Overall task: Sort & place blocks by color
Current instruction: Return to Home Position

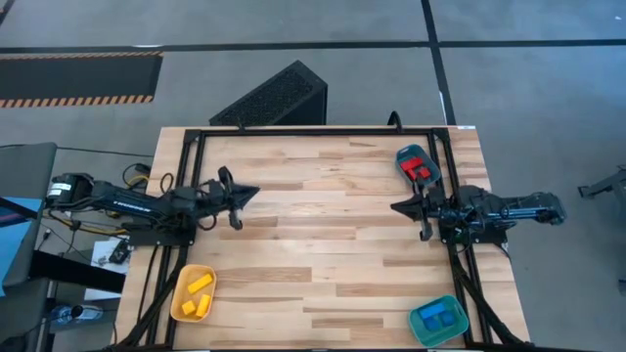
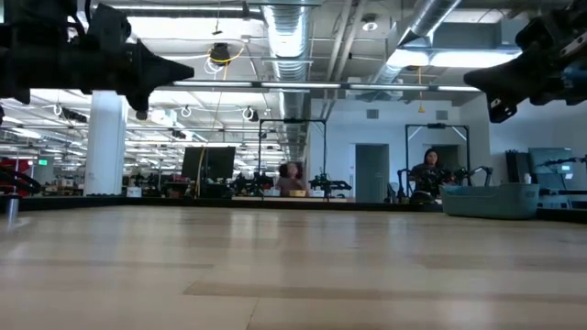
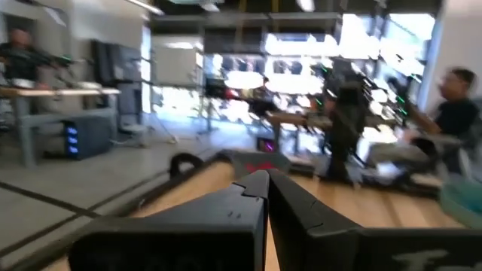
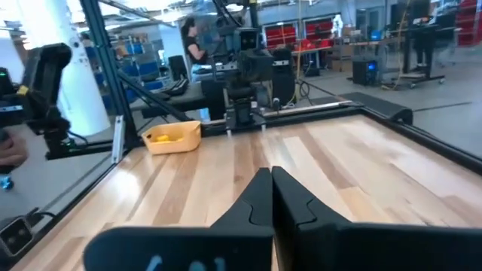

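1. The left pincer (image 1: 252, 193) hangs over the left-middle of the surface (image 1: 323, 244), tip pointing right. Its wrist view shows the two fingers pressed together with nothing between them.
2. The right pincer (image 1: 396, 207) hangs over the right-middle, tip pointing left toward the other. It too is closed tight and empty. The low view shows both arms lifted well clear of the wood.
3. The blocks lie sorted in three containers:
   - The yellow blocks (image 1: 199, 285) sit in the yellow oval tray (image 1: 178, 295) at the near left corner.
   - The red blocks (image 1: 422, 168) sit in the teal tray (image 1: 403, 154) at the far right.
   - The blue blocks (image 1: 437, 316) sit in a second teal tray (image 1: 416, 330) at the near right corner.
   - An exact count in each is hard to make out.
4. No loose block shows on the bare wood between the pincers, so the sorting looks finished. The step in hand is judged to be the arms drawing back to rest.
5. The relation that matters:
   - The red blocks lie just to the far side of the right pincer, closest of any to a moving arm.
   - The blue ones lie to its near side, well apart.
   - The yellow ones lie near and left of the left pincer, also well apart.
   - The right arm's retreat therefore needs care only around the red tray.
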Controlling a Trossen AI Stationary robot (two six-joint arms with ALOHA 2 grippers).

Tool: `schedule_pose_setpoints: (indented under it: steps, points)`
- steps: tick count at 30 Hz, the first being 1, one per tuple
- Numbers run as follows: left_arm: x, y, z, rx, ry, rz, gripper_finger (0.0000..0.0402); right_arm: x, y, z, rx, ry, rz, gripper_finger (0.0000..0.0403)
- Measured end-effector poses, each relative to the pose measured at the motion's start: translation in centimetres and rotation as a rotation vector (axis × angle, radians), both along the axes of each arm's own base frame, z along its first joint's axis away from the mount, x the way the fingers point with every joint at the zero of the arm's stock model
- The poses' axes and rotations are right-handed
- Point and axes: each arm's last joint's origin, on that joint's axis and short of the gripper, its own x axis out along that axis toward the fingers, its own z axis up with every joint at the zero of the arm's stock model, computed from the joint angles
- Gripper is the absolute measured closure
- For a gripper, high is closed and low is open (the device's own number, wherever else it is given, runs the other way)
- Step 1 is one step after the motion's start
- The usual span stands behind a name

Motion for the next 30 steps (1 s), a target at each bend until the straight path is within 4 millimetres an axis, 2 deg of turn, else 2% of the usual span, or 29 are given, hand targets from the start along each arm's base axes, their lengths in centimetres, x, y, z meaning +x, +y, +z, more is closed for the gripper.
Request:
schedule_pose_setpoints:
  steps: [7,10,15,21,30]
  points:
    - [0.2,-0.7,-2.0,0.017,0.208,-0.105,0.0401,0.1,-0.1,-0.2,-0.062,0.021,-0.036,0.0387]
    - [0.2,-1.1,-2.1,0.040,0.225,-0.124,0.0401,0.2,-0.3,-0.4,-0.054,0.046,-0.057,0.0383]
    - [0.1,-1.4,-2.1,0.192,0.267,-0.116,0.0401,0.5,-0.5,-0.8,0.005,0.093,-0.076,0.0377]
    - [-1.0,-1.2,-0.8,0.277,0.217,-0.064,0.0401,0.8,-0.7,-1.2,-0.003,0.141,-0.098,0.0377]
    - [-4.0,-1.0,0.8,0.287,0.080,-0.064,0.0401,1.0,-0.9,-1.6,-0.006,0.183,-0.125,0.0378]
